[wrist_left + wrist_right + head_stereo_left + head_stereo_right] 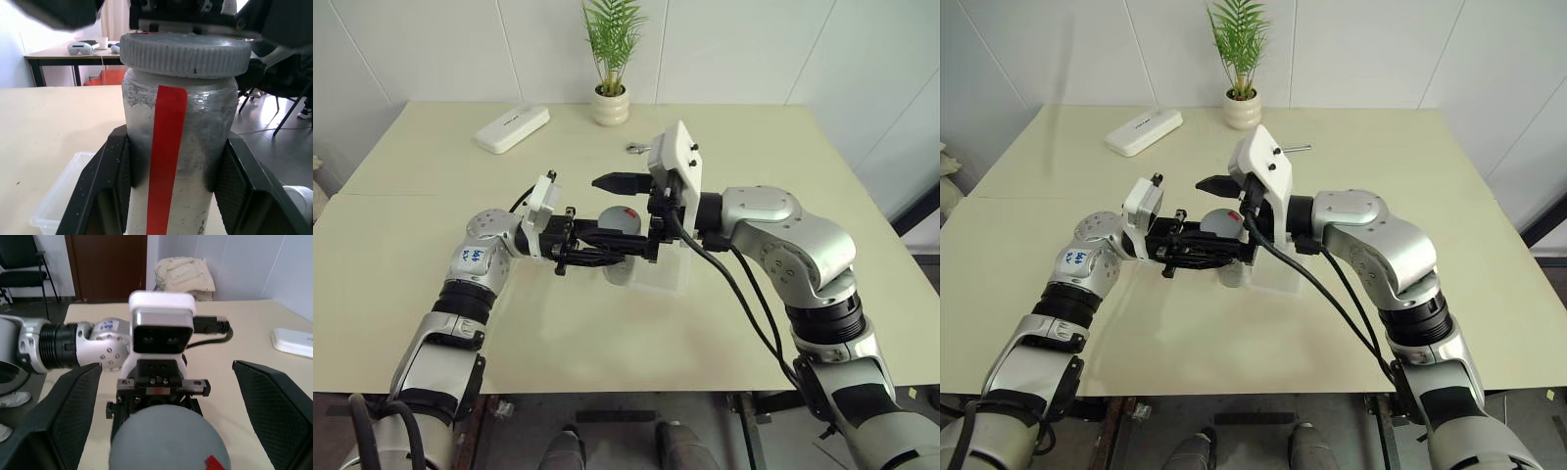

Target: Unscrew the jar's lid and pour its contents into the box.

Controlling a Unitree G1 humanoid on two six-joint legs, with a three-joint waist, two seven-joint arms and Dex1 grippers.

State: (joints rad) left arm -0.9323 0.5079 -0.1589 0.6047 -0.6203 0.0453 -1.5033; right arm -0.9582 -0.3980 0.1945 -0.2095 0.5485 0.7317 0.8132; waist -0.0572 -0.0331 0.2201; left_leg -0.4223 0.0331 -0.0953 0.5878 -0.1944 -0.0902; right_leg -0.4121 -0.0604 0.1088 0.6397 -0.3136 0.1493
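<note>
While both arms reach in over the middle of the desk (pixel 431 245), the two grippers meet head-on, each pointing level toward the other. Left gripper (pixel 171 191): fingers clamped on the jar (pixel 178 147), one black pad on each side of its silvery body, a red strip running down the side facing the wrist camera. Jar held above the desk, upright in the left wrist view. One lid (pixel 186 53), grey with a ribbed edge, sitting on the jar; a red mark shows on its top in the right wrist view. Right gripper (pixel 161 406): fingers spread wide apart, one on each side of the lid, neither touching it.

Count: one jar, one lid, one box (pixel 664 279). Box is clear plastic, on the desk just below and right of the jar, partly behind the right wrist.

Desk is pale cream. Far side: one white oblong case (pixel 512 128) to the left, one potted plant (pixel 612 59) at centre. White walls behind.
</note>
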